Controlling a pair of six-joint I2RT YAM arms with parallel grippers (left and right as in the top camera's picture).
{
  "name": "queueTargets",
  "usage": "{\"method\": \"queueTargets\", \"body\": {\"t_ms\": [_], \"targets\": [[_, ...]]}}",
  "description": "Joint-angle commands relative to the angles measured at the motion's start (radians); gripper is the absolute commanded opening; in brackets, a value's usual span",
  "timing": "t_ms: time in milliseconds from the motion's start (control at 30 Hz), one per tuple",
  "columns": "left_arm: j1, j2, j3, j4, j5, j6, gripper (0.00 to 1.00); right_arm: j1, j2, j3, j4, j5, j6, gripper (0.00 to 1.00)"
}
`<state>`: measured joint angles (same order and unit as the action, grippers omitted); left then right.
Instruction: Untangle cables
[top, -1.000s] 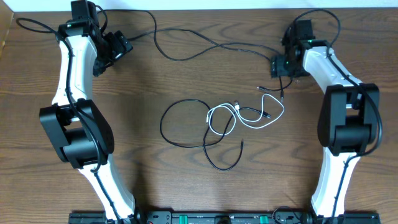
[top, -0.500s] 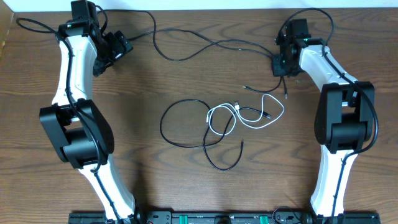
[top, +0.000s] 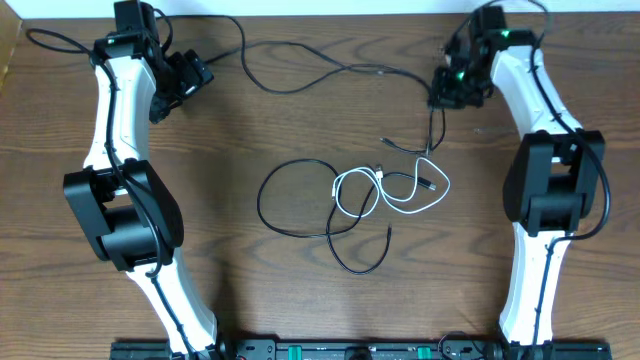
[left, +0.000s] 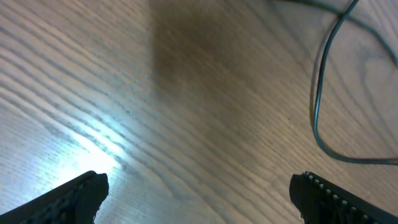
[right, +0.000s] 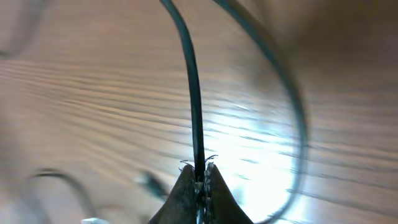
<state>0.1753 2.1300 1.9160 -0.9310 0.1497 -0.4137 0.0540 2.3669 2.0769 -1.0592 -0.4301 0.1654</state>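
The left arm (top: 118, 110) is made of long white parts with big round black joints (top: 125, 215) between them. The right arm (top: 535, 95) looks the same, white and black. A thin black wire (top: 107, 120) runs along the white part behind each end effector.

The left end effector (top: 185, 80) is black, and a black box (top: 130, 18) sits behind it. Its fingers (left: 68, 199) are black too, and one has a row of tiny bumps along its edge.

The right end effector (top: 447, 90) is also black. A little green light (top: 460, 75) glows just behind it. Up close, its fingers (right: 186, 193) are dark and get thin at the tips.
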Motion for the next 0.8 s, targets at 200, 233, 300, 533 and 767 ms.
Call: {"method": "queueTargets", "body": {"t_ms": [200, 233, 300, 533, 767], "targets": [[0.005, 0.008, 0.002, -0.010, -0.019, 0.013, 0.99, -0.003, -0.005, 0.058, 0.054, -0.154, 0.116, 0.01], [0.005, 0.008, 0.002, -0.010, -0.019, 0.013, 0.99, -0.003, -0.005, 0.058, 0.053, -0.093, 0.127, 0.01], [0.005, 0.008, 0.002, -0.011, -0.019, 0.013, 0.99, -0.002, -0.005, 0.055, 0.039, 0.117, 0.142, 0.01], [0.005, 0.008, 0.002, -0.011, -0.019, 0.013, 0.99, 0.000, -0.005, 0.007, 0.031, 0.294, 0.088, 0.01], [0.005, 0.008, 0.002, -0.011, -0.019, 0.013, 0.99, 0.000, -0.005, -0.140, 0.135, 0.293, 0.104, 0.03]]}}
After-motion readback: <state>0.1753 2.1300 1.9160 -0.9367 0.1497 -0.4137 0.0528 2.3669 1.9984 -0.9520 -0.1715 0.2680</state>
